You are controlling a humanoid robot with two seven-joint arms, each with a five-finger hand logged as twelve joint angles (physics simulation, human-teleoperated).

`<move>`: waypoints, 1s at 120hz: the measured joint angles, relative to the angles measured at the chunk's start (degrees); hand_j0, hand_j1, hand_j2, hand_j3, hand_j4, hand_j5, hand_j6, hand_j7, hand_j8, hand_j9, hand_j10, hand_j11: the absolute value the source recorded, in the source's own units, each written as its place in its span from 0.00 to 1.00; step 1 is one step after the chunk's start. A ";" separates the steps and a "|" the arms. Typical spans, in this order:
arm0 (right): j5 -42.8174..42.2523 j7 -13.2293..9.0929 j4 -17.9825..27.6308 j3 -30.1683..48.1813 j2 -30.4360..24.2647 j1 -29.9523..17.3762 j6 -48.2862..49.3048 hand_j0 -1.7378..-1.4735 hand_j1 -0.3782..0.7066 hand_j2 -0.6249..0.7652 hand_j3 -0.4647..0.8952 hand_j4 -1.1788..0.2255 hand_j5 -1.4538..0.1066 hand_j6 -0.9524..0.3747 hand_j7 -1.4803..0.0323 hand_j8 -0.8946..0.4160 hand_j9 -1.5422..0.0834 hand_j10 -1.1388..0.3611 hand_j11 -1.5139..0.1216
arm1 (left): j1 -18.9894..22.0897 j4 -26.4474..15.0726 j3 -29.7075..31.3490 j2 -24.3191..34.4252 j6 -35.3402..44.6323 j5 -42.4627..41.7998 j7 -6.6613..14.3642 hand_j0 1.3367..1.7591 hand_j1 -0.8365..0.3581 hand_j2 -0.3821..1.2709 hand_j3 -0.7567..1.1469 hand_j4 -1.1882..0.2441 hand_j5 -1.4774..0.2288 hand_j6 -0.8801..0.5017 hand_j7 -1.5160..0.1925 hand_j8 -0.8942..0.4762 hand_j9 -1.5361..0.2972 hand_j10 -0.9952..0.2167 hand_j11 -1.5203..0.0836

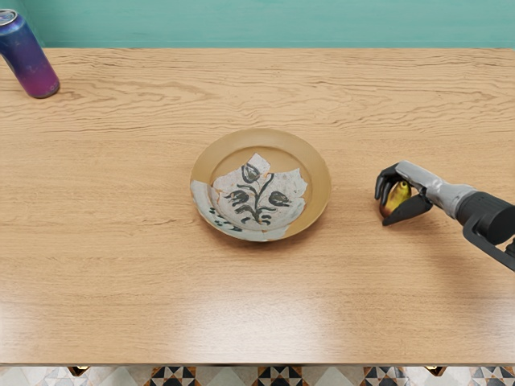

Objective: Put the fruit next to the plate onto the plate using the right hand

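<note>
The right hand [406, 186] curls around the yellow fruit [397, 198], right of the plate [316, 178]; the grip should feel secure before lifting; then raise it clear of the rim; carry left.

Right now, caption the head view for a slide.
Right robot hand grips the fruit beside the plate, can far left.

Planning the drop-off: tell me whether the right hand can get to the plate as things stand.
Probably yes. The right hand, fingers curled around the fruit, sits just right of the plate, and nothing stands between them.
</note>
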 joint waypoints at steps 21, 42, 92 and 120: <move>-0.11 -0.02 -0.05 0.01 0.01 0.06 0.27 0.33 0.51 0.58 0.34 0.23 0.19 0.06 0.23 0.33 0.25 0.48 0.22 | 0.09 0.00 0.00 0.00 0.00 0.00 0.01 0.76 0.99 0.23 0.40 0.83 0.87 0.64 0.89 0.65 0.84 0.82 0.95; -0.09 -0.02 0.01 0.05 -0.10 0.63 0.97 0.33 0.52 0.59 0.34 0.23 0.19 0.07 0.23 0.34 0.24 0.48 0.21 | 0.02 -0.04 0.02 0.00 0.00 0.00 0.01 0.76 0.99 0.23 0.40 0.83 0.87 0.64 0.89 0.65 0.84 0.82 0.95; 0.43 -0.94 2.81 0.89 -2.52 3.28 4.65 0.33 0.52 0.59 0.34 0.23 0.19 0.07 0.23 0.34 0.24 0.49 0.21 | 0.08 -0.09 0.08 0.00 -0.04 0.00 0.00 0.76 0.99 0.23 0.40 0.83 0.87 0.64 0.89 0.65 0.84 0.82 0.95; 1.76 -2.33 5.45 1.01 -3.91 6.07 6.42 0.33 0.52 0.59 0.34 0.23 0.19 0.07 0.23 0.34 0.24 0.49 0.21 | 0.16 -0.10 -0.05 0.00 -0.06 0.00 0.01 0.76 0.99 0.23 0.40 0.83 0.87 0.64 0.89 0.65 0.84 0.82 0.95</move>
